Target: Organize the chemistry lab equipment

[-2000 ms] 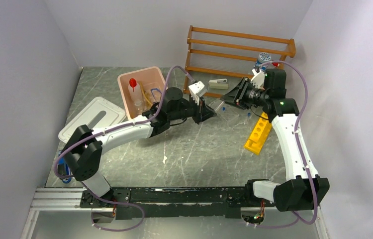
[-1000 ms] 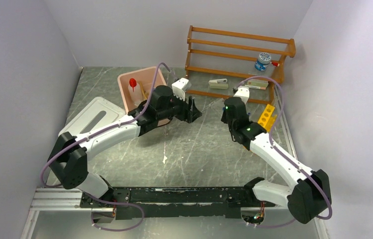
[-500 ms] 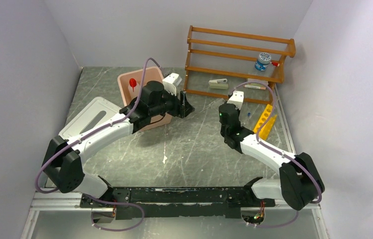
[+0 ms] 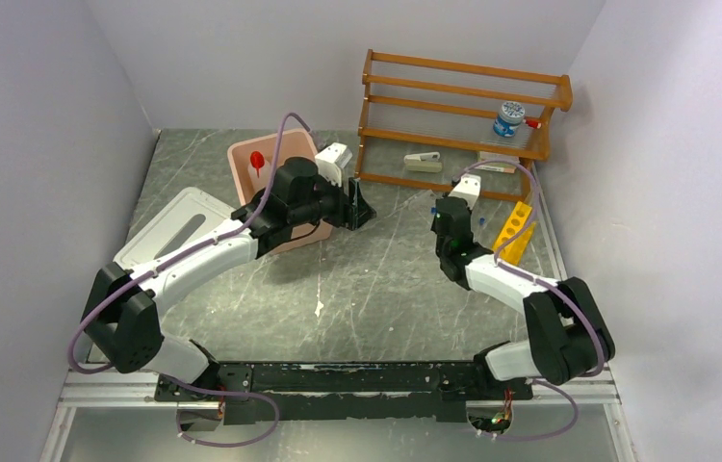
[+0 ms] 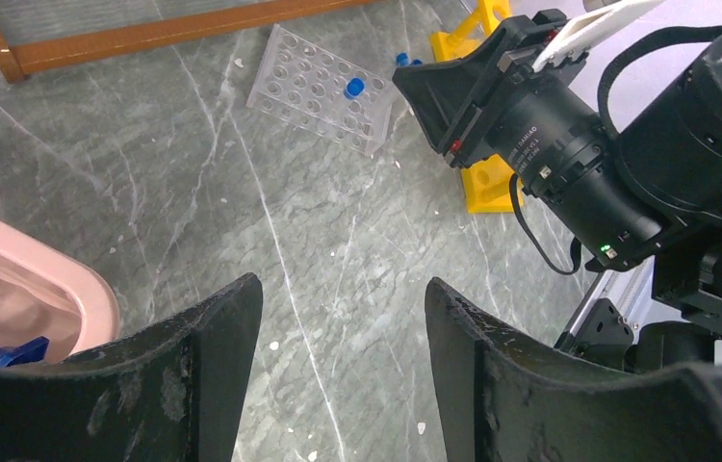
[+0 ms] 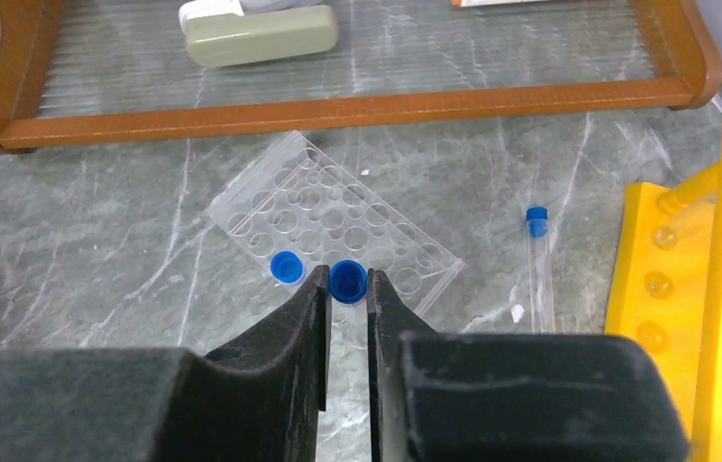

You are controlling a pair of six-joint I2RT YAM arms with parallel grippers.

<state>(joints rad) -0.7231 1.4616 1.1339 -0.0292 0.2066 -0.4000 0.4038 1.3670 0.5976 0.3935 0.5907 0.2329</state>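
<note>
I'm looking down on a grey marbled table that is carrying a wooden shelf, which is standing at the back against the pale rear wall. A pink bin is sitting to the left of the shelf. A white lid is lying flat near the bin, toward the left wall. An aluminium rail is running along the table's near edge.
</note>
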